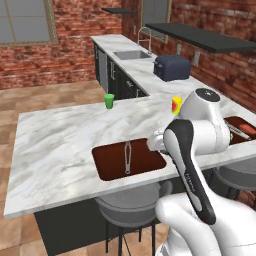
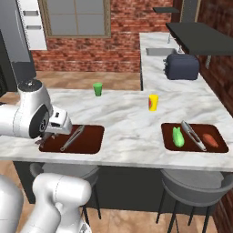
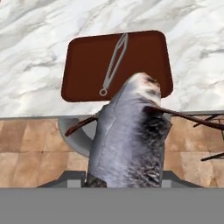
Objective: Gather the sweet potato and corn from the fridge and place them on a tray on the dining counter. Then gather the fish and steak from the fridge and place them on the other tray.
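Observation:
My gripper (image 3: 127, 180) is shut on the fish (image 3: 129, 135), a grey, silvery body that points away from the hand. It hangs over the near edge of the dining counter (image 1: 60, 140), just short of the near tray (image 3: 87, 65), which holds metal tongs (image 3: 114, 61). In the right base view the gripper (image 2: 51, 135) is at that tray's (image 2: 91, 141) left end. The other tray (image 2: 218, 145) carries the corn (image 2: 178, 136), the sweet potato (image 2: 210, 139) and a second pair of tongs (image 2: 193, 135). The fridge (image 2: 13, 41) rises at the far left. The steak is out of view.
A green cup (image 1: 109, 101) and a yellow-and-red cup (image 2: 153, 102) stand on the counter behind the trays. A dark toaster (image 2: 182, 67) and a sink (image 1: 132, 54) are on the back counter. Grey stools (image 2: 191, 186) sit below the counter's near edge.

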You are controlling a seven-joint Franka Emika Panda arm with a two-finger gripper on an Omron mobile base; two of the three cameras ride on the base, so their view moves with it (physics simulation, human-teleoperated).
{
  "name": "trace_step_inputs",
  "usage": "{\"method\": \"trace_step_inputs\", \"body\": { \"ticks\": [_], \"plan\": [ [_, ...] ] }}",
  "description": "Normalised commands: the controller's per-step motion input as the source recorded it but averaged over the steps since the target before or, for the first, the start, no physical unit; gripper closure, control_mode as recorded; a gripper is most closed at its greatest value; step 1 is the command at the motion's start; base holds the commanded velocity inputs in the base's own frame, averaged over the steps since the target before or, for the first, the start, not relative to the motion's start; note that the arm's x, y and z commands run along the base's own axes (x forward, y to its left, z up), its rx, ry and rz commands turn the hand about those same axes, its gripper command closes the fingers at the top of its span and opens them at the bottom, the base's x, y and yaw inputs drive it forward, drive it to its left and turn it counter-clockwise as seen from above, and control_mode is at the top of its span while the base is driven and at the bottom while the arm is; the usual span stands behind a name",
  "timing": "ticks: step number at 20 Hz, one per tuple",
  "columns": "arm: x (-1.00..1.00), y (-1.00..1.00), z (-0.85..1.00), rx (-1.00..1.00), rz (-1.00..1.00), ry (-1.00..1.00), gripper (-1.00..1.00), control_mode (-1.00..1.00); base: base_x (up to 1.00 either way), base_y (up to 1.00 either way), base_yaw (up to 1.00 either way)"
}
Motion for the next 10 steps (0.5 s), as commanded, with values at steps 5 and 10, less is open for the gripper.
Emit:
{"method": "trace_step_inputs", "body": {
  "ticks": [5,10],
  "plan": [
    [0.61,0.01,-0.36,-0.03,0.00,0.01,1.00,-1.00,0.00,0.00,0.00],
    [0.61,-0.08,-0.48,-0.06,0.00,0.03,1.00,-1.00,0.00,0.00,0.00]
  ]
}}
